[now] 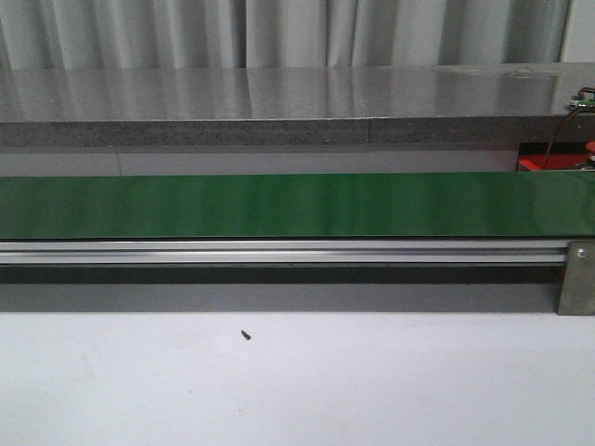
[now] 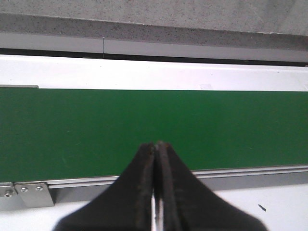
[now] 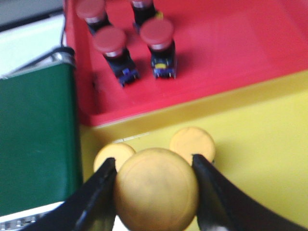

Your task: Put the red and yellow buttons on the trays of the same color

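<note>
My right gripper [image 3: 155, 166] is shut on a yellow button [image 3: 156, 190], holding it by its round cap above the yellow tray [image 3: 260, 154]. Two more yellow buttons [image 3: 193, 143] rest in that tray just beyond the held one. The red tray [image 3: 231, 53] behind it holds several red buttons [image 3: 157, 33] on black bases. My left gripper [image 2: 157, 144] is shut with nothing in it, hanging over the near edge of the green conveyor belt [image 2: 154, 130]. Neither arm appears in the front view, where only a corner of the red tray [image 1: 539, 163] shows.
The green belt [image 1: 297, 204] runs across the whole width on an aluminium rail [image 1: 279, 251], with a metal bracket [image 1: 576, 279] at its right end. White tabletop [image 1: 297, 381] lies in front, bearing a small dark speck [image 1: 245, 334]. A grey ledge [image 1: 279, 111] rises behind.
</note>
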